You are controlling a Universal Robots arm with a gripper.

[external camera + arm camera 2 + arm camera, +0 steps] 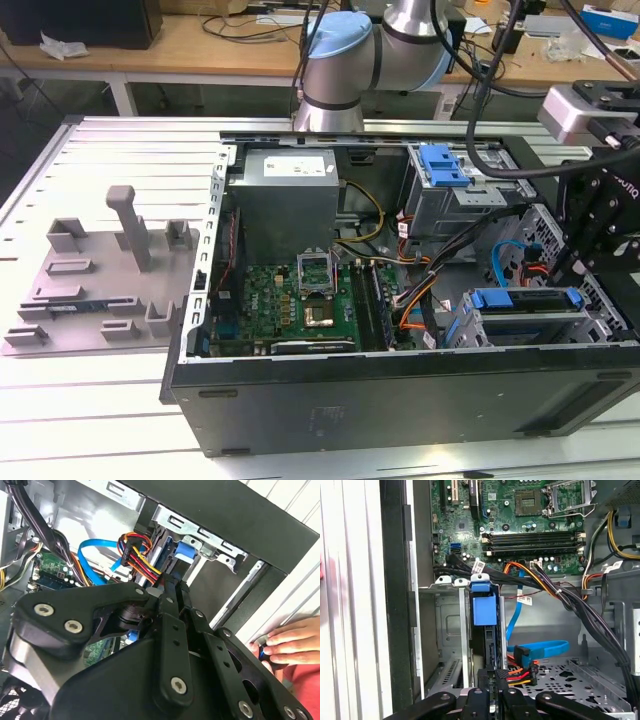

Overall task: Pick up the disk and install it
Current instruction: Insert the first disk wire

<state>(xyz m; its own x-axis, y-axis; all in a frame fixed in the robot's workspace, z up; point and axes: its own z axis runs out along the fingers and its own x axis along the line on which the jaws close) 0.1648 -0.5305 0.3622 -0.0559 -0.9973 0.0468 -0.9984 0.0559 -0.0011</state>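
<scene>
– Checking the install: where was the disk (484,607)?
– Edge-on in the bay (445,625), blue carrier end toward the board. My claw (493,677) sat at its near end.
– Gripping it?
– Couldn't tell. It was either clenched on it or just against it, and no view settled that.
– How should the seating have gone?
– Straight push along the rails, no tilt. I judged any skew would jam the carrier. Low force, stopping once the carrier met the bay's end. Power cable (520,672) lay just beside the claw, with the blue cable (545,649) near it. Both were snag risks, so the wrist needed to stay off them. A hand (287,642) was out beyond the case (400,400), so slow speed was called for.
</scene>
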